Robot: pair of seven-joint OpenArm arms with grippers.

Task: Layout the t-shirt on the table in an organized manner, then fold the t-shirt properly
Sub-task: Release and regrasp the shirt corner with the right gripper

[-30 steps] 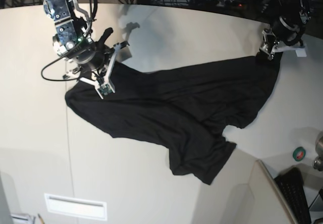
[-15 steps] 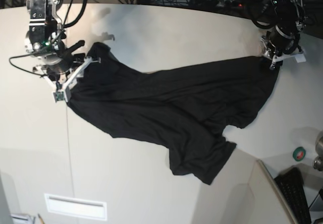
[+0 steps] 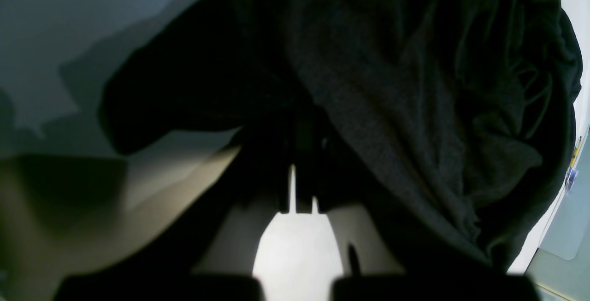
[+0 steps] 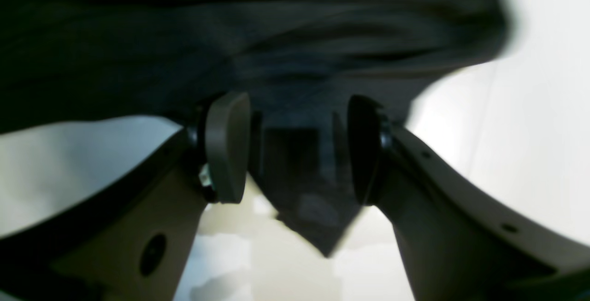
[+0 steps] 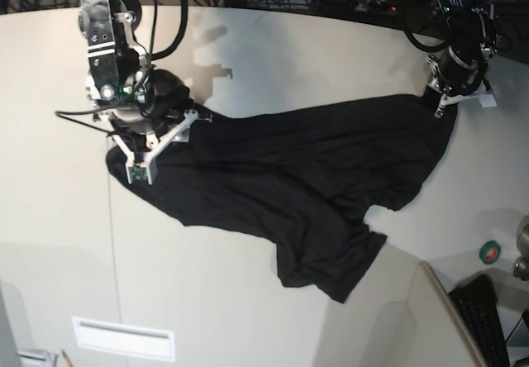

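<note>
On the surface (image 5: 273, 45) the shirt (image 5: 289, 177) lies spread but rumpled; the left claw (image 5: 438, 102), loose a second ago, is now clenched on its far corner, while the right claw (image 4: 295, 149), clenched before, has released, leaving layout unfinished.

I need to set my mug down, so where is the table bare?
Bare table lies left of the shirt, and along the near edge below it. The back middle, between the two arms, is also free. The near right corner is crowded by a keyboard and tape roll.
</note>
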